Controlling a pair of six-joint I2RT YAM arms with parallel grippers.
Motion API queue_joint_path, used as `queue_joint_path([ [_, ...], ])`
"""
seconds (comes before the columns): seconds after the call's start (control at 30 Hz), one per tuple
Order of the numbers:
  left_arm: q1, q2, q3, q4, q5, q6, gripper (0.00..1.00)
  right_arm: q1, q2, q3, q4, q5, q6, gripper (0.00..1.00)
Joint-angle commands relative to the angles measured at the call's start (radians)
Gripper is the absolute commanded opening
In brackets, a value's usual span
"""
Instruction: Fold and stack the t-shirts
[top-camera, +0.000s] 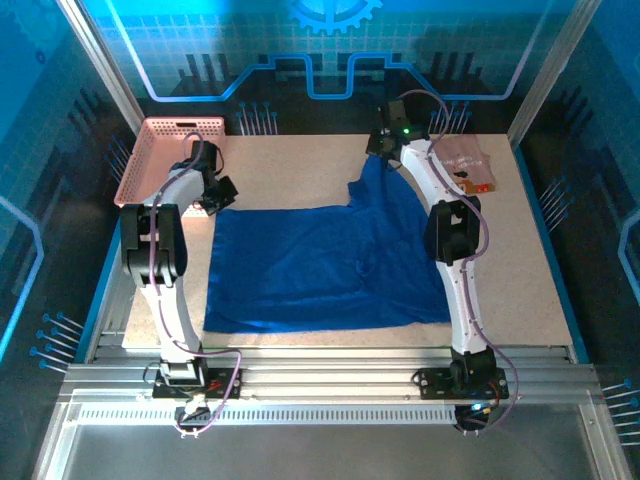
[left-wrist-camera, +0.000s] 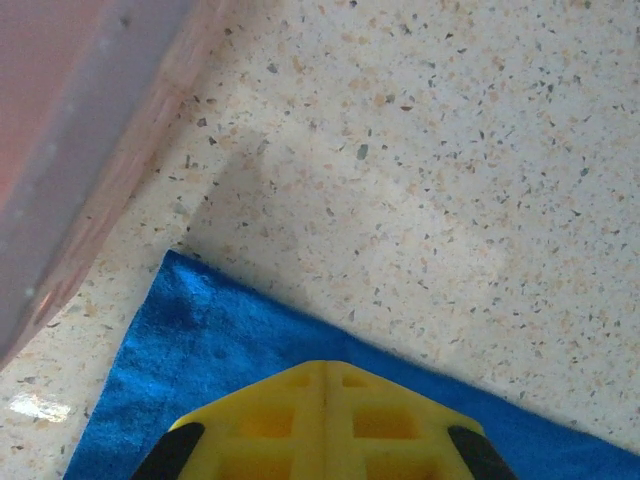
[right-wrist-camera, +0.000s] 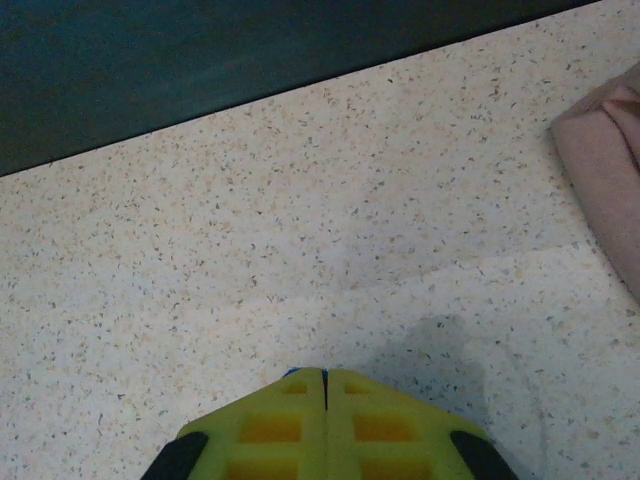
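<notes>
Blue t-shirt (top-camera: 320, 265), one far corner between the closed right jaws

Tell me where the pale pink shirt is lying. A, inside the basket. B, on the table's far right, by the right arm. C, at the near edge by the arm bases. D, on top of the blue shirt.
B: the pale pink shirt sits on the table at its far right, just beside the right arm.
</notes>
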Motion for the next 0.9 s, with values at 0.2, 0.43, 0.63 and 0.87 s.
queue_joint_path([
  [0.2,0.01,0.014,-0.034,-0.049,-0.064,-0.033,0.48,-0.007,-0.022,-0.057,0.007,0.004,-0.02,0.0],
  [0.43,0.008,0.045,-0.027,-0.046,-0.118,-0.046,0.51,-0.01,-0.037,-0.088,0.008,0.001,-0.035,0.0],
  [0.63,0.007,0.085,0.001,-0.072,-0.167,-0.038,0.51,-0.015,-0.044,-0.104,0.01,-0.002,-0.033,0.0],
  [0.87,0.009,0.126,0.077,-0.096,-0.194,-0.033,0.51,-0.016,-0.04,-0.105,0.01,-0.015,-0.03,0.0],
])
